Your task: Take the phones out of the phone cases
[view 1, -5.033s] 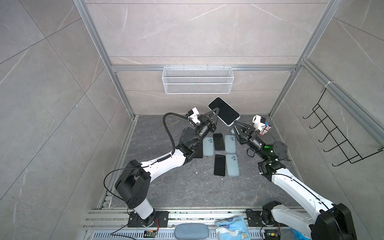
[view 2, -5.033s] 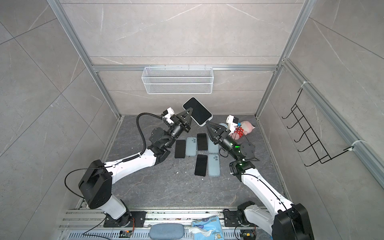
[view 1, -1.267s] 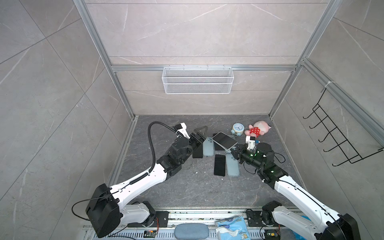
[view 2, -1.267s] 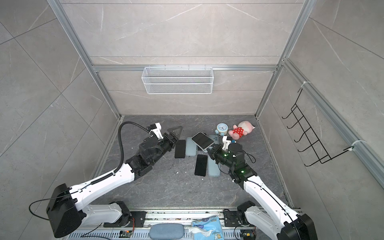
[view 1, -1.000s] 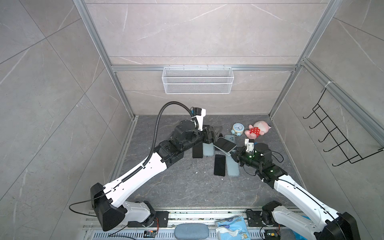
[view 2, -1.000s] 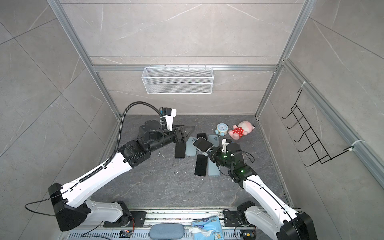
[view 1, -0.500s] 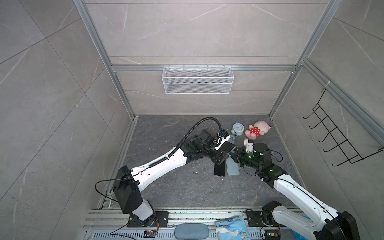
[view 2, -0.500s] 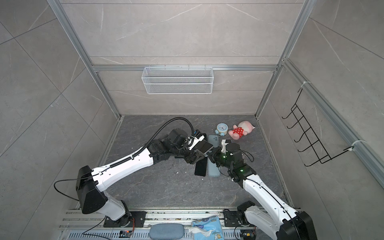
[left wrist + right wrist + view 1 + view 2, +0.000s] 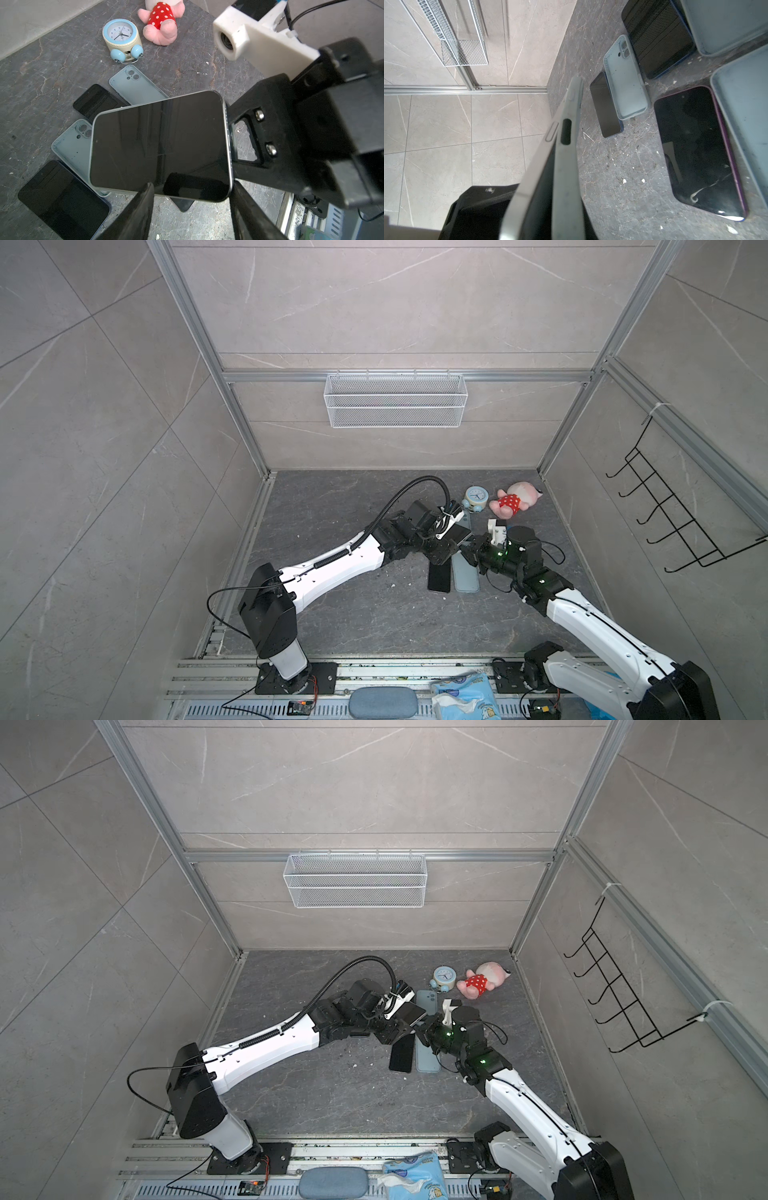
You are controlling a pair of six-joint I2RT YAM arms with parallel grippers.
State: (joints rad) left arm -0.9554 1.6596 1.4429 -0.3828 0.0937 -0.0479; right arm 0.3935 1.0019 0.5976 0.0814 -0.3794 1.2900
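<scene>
Over the last second the left arm has been brought across the floor (image 9: 332,614) to meet the right arm, so that the left gripper (image 9: 192,187) is now set at the phone's corner beside the end held by the right gripper. Its jaws are being narrowed but are shown apart, one finger on each side of the phone's near corner, and no firm contact can be made out. The right gripper (image 9: 466,546) is kept tightly closed on the end beside that corner, and the phone is thereby held aloft between the two arms, its screen turned toward the left wrist camera. In the right wrist view the phone case (image 9: 566,176) is seen edge-on. The phone's silver frame appears to be partly lifted from it along one side, though the clamped end is hidden. It is judged that the left gripper's grasp is still being made and that the pulling apart is yet to be begun, with the case anchored by one gripper and the phone to be taken by the other. Directly beneath, the floor is crowded with empty pale blue cases (image 9: 135,87) and dark phones (image 9: 62,199), so a dropped part would land on them. The alarm clock (image 9: 121,39) and the plush toy (image 9: 161,22) are left side by side toward the back. Little room is left between the two grippers, and a collision is the likeliest hindrance.
</scene>
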